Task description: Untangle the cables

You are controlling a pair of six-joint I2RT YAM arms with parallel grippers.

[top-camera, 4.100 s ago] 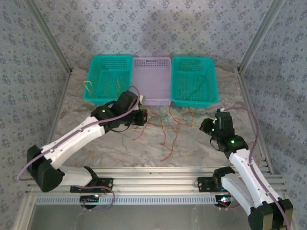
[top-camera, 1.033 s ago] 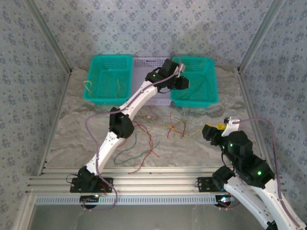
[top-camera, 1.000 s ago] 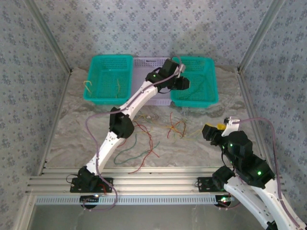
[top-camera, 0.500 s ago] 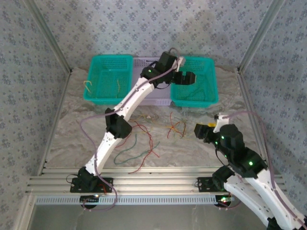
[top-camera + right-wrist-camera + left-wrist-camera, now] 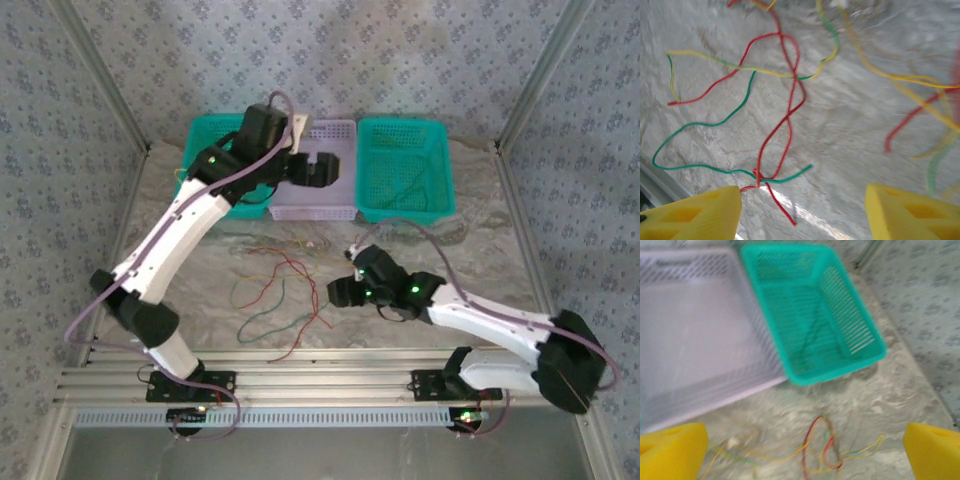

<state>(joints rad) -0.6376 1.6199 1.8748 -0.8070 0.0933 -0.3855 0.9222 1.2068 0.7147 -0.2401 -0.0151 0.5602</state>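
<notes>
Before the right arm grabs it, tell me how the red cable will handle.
Probably floppy: the red cable lies in loose curves, so it should droop when lifted. Likely light, being thread-thin. It may drag the green cable along, since they cross.

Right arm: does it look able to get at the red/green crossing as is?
Probably yes. The right end effector is open low over the table. The red cable and green cable cross in plain sight just ahead of its fingers, with nothing lying over them.
</notes>
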